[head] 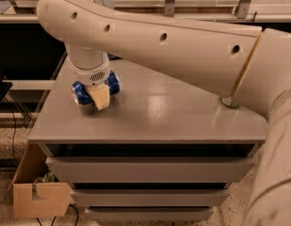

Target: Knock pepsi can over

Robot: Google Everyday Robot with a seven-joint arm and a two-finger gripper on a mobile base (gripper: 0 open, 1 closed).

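Observation:
The pepsi can [81, 92] is blue and seems to lie on its side at the back left of the grey tabletop [173, 112], its silver end pointing left. My gripper [101, 100] comes straight down from the big white arm [182, 46] and sits right over and in front of the can, touching or nearly touching it. The gripper's beige tip hides the can's middle, and the can's blue body shows on both sides of it.
The table has drawer fronts [149, 169] below its front edge. A cardboard box [36, 199] stands on the floor at the lower left. Shelving and a rail [135, 13] run behind the table. My arm spans the whole right side.

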